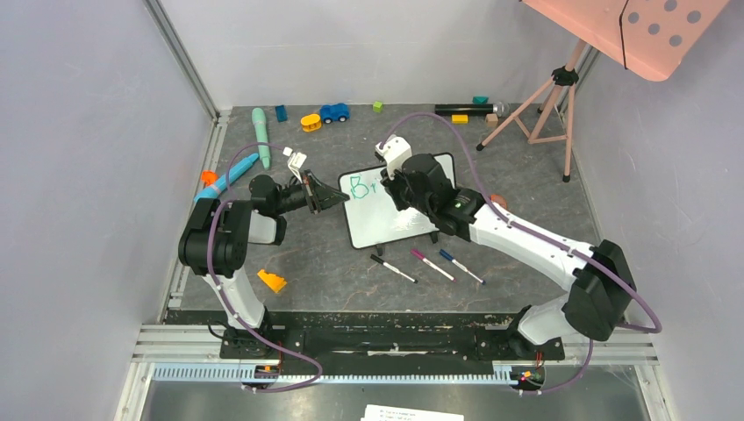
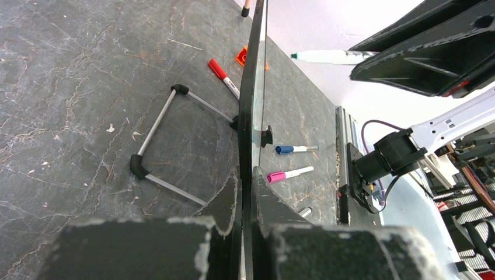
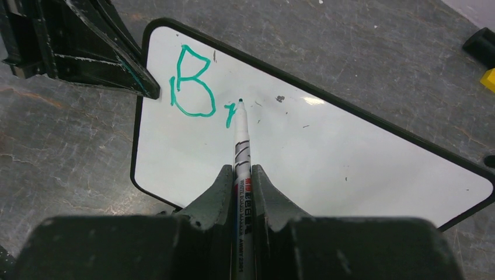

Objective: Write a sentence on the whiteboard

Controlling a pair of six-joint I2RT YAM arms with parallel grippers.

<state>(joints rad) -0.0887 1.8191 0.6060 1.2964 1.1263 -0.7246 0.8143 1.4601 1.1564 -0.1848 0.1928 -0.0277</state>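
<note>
We see the whiteboard (image 1: 390,224), white with a thin black frame and rounded corners, propped tilted on its feet, and of the sentence (image 3: 195,84) only a teal-green "B" and a begun "r" near one corner.

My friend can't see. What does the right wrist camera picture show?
The right gripper holds a marker, its tip hovering over the whiteboard just after a teal "B" and the start of a second letter. The left gripper clamps the board's edge near the B, with grey table around.

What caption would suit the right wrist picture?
Right jaws hold a marker, its tip hovering over the whiteboard beside a teal B.
</note>
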